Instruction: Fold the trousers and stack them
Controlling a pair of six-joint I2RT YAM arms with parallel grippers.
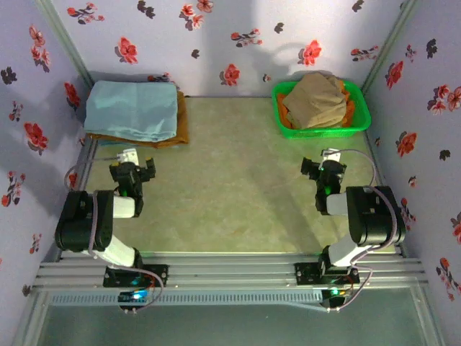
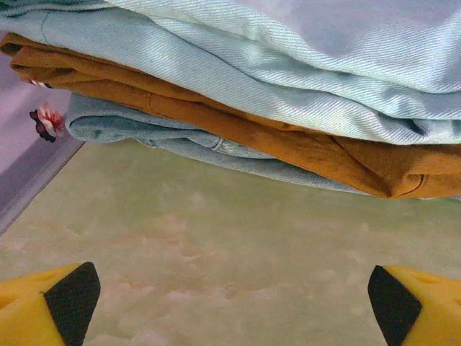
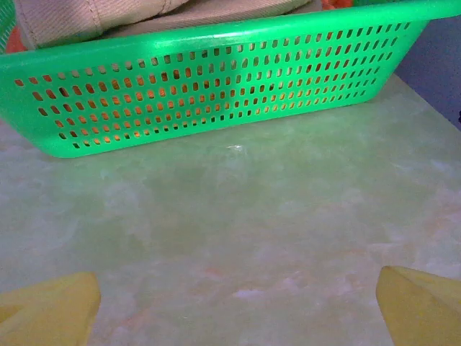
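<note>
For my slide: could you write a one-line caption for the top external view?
Tan trousers heaped in basket far right, folded clothes far left; left gripper and right gripper open.

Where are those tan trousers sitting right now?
Seen from the top camera, the tan trousers lie heaped in the green basket at the far right corner of the table, on top of orange garments.

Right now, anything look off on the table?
Nothing spilled or damaged. The trousers sit crumpled in the green basket, heaped above its rim; the folded stack far left looks tidy.
</note>
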